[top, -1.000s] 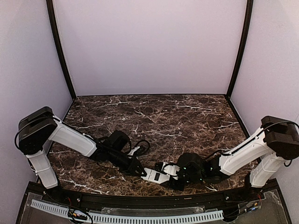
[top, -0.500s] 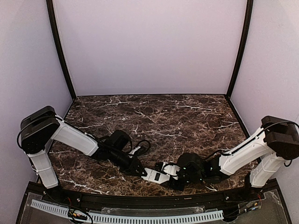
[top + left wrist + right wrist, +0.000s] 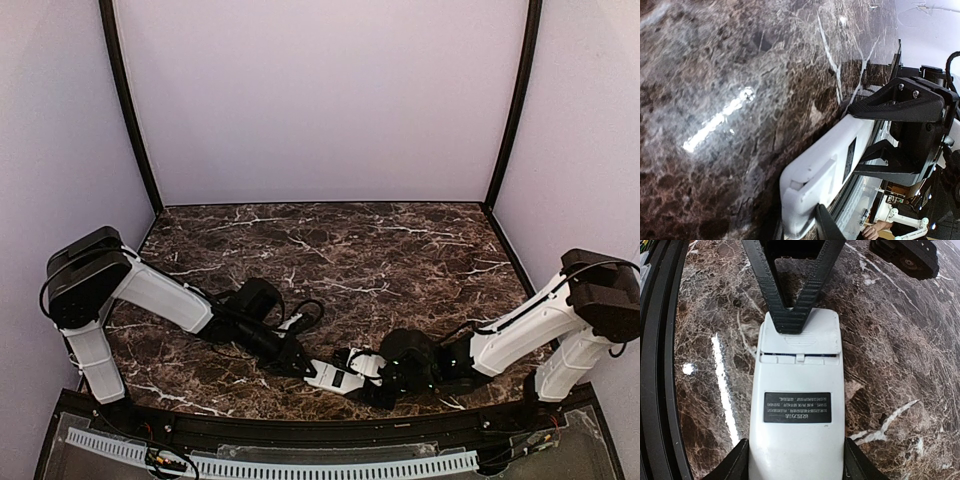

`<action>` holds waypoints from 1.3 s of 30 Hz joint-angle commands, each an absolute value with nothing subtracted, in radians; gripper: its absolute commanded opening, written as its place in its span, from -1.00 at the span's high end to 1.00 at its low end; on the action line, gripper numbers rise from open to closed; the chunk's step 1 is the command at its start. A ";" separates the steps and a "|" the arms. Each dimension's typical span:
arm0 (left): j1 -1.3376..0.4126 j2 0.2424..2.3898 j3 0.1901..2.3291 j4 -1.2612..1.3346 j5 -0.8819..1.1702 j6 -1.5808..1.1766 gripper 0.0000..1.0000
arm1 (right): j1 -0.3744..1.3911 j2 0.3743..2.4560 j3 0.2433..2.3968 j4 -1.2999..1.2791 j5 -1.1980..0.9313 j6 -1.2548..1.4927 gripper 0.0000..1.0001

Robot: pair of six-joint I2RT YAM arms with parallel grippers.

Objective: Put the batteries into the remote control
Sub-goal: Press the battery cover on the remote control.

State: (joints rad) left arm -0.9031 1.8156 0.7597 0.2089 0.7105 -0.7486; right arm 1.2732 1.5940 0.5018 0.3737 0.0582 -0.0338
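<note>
The white remote control [image 3: 335,377] lies back-up near the table's front edge, its black label [image 3: 797,407] facing up. My right gripper [image 3: 796,460] is shut on its lower half, one finger on each long side. The square battery cover [image 3: 800,335] sits over the compartment with a thin dark gap at its edge. My left gripper [image 3: 802,227] is shut on that cover end, and one ribbed finger [image 3: 790,315] lies on top of the cover. The batteries are hidden.
The black front rail [image 3: 320,425] runs just in front of the remote [image 3: 825,165] and close to both wrists. A black cable loop [image 3: 305,315] lies by the left wrist. Purple walls enclose the marble table [image 3: 380,250] on three sides.
The left arm has shifted slightly right and its jaws have closed a little on the cover end. The remote and the right arm have stayed in place.
</note>
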 commanded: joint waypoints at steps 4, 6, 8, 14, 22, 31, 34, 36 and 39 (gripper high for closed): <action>-0.973 1.900 0.762 0.158 0.662 -0.736 0.51 | 1.277 1.589 0.509 0.535 0.116 -0.101 1.00; -0.973 1.892 0.766 0.138 0.647 -0.715 0.50 | 1.277 1.589 0.506 0.534 0.113 -0.098 1.00; -0.973 1.882 0.776 0.105 0.626 -0.693 0.50 | 1.276 1.587 0.503 0.531 0.111 -0.092 1.00; -0.974 1.876 0.807 0.033 0.594 -0.648 0.50 | 1.275 1.587 0.510 0.521 0.118 -0.086 1.00; -0.975 1.888 0.808 0.042 0.606 -0.648 0.51 | 1.273 1.596 0.516 0.561 0.107 -0.079 1.00; -0.981 1.899 0.816 0.045 0.610 -0.644 0.50 | 1.272 1.605 0.522 0.594 0.092 -0.090 1.00; -0.985 1.908 0.823 0.041 0.612 -0.642 0.47 | 1.272 1.606 0.520 0.604 0.090 -0.090 1.00; -0.987 1.913 0.827 0.039 0.613 -0.642 0.46 | 1.268 1.608 0.522 0.612 0.087 -0.090 1.00; -0.989 1.916 0.830 0.037 0.611 -0.643 0.44 | 1.266 1.613 0.529 0.619 0.083 -0.092 1.00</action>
